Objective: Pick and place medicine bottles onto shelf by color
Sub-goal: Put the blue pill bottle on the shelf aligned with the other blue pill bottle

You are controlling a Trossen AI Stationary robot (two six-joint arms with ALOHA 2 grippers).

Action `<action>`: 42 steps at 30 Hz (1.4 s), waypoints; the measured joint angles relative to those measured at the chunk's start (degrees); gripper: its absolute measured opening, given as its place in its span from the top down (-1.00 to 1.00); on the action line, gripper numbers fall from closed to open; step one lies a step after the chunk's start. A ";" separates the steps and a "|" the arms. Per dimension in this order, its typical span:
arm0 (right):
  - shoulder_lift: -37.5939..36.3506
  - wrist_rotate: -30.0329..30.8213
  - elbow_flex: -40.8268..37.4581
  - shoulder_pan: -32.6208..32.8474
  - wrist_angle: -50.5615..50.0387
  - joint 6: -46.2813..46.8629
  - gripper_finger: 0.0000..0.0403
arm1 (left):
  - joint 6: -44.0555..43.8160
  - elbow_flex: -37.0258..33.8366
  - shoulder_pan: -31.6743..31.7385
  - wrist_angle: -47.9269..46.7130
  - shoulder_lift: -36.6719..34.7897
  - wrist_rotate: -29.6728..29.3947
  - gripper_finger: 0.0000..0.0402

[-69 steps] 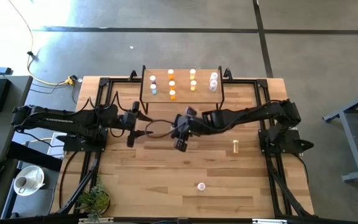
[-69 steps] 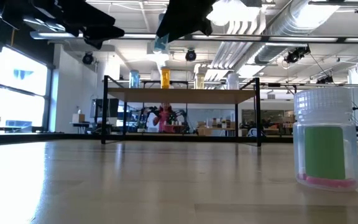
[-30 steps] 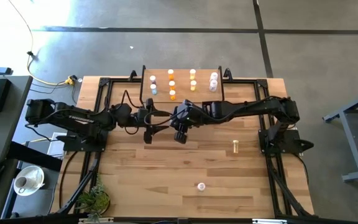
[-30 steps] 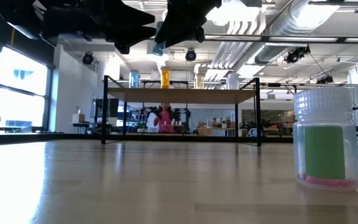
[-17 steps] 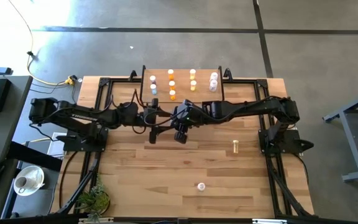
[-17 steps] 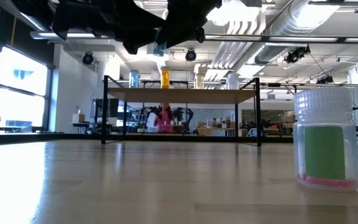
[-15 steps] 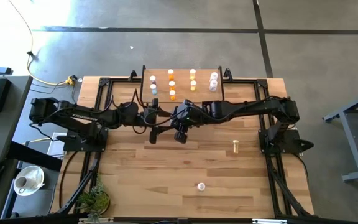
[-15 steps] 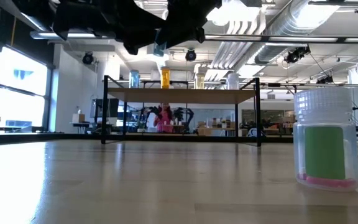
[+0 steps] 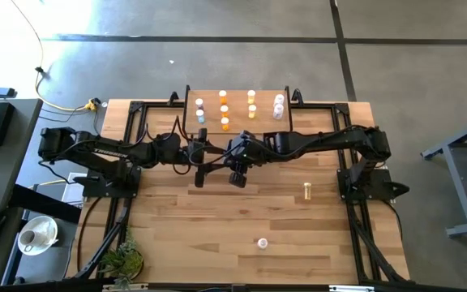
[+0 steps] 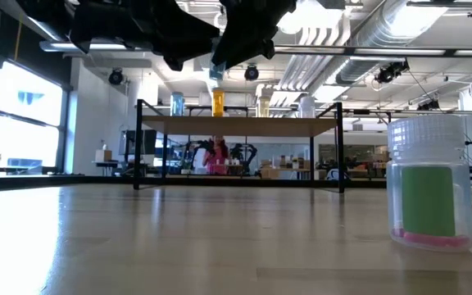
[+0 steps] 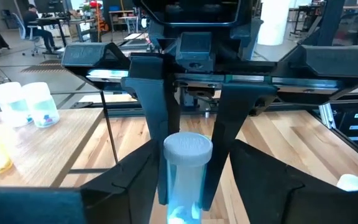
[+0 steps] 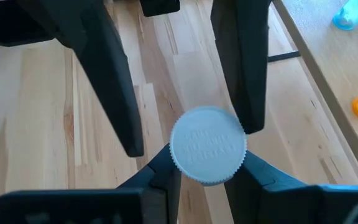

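Mid-handover above the desk (image 9: 217, 235): your right gripper (image 12: 207, 177) clamps the blue bottle (image 12: 208, 145); your left gripper (image 11: 188, 180) brackets it, grip uncertain. Nine bottles occupy the shelf (image 9: 237, 106); two remain.

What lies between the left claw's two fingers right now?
A pale blue medicine bottle with a light cap hangs there above the table, pinched by the right claw. The left claw straddles it. Both wrist views show this.

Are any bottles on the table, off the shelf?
Yes: a yellowish bottle and a pinkish bottle sit on the table, away from the shelf.
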 joint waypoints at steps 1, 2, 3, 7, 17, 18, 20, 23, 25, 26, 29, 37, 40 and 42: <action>0.01 0.00 0.00 0.00 0.00 0.04 0.58 | 0.01 0.00 0.00 -0.02 0.00 0.00 0.11; 0.01 0.00 0.00 0.00 0.03 0.07 0.58 | 0.00 0.00 0.00 -0.02 0.00 0.00 0.13; 0.01 -0.01 0.00 0.01 0.07 0.08 0.58 | 0.00 0.00 0.00 -0.02 0.00 0.00 0.15; 0.01 -0.22 0.00 0.11 0.62 -0.15 0.58 | 0.00 0.02 0.00 -0.46 0.00 0.02 0.19; 0.01 -2.55 0.00 0.20 1.47 -1.67 0.58 | 0.00 0.02 0.00 -0.28 0.00 0.24 0.20; 0.01 -2.54 0.00 0.20 1.47 -1.67 0.58 | 0.02 0.02 0.00 -0.30 0.00 0.22 0.20; 0.01 -2.59 0.00 0.22 1.60 -1.68 0.58 | 0.00 0.02 0.00 -0.31 0.00 0.25 0.20; 0.01 -2.75 0.00 0.22 1.79 -1.69 0.58 | 0.00 0.02 0.02 -0.35 0.00 0.85 0.20; 0.01 -2.75 0.00 0.22 1.84 -1.73 0.58 | 0.00 0.02 0.02 -0.33 0.00 1.40 0.21; 0.01 -2.78 0.00 0.22 1.87 -2.00 0.58 | 0.00 0.02 0.02 -0.35 0.00 1.65 0.23; 0.01 -2.78 0.00 0.24 1.97 -2.74 0.58 | 0.01 0.02 0.02 -0.35 -0.02 1.97 0.31; 0.01 -2.73 0.00 0.22 2.00 -2.75 0.58 | 1.42 0.02 0.02 -0.48 -0.02 2.03 0.49; 0.01 -2.74 0.00 0.22 1.97 -2.75 0.58 | 1.49 0.02 0.02 -0.52 -0.02 2.12 0.48; 0.01 -2.73 0.00 0.22 1.88 -2.75 0.58 | 1.50 0.02 -0.02 -0.56 -0.02 2.11 0.47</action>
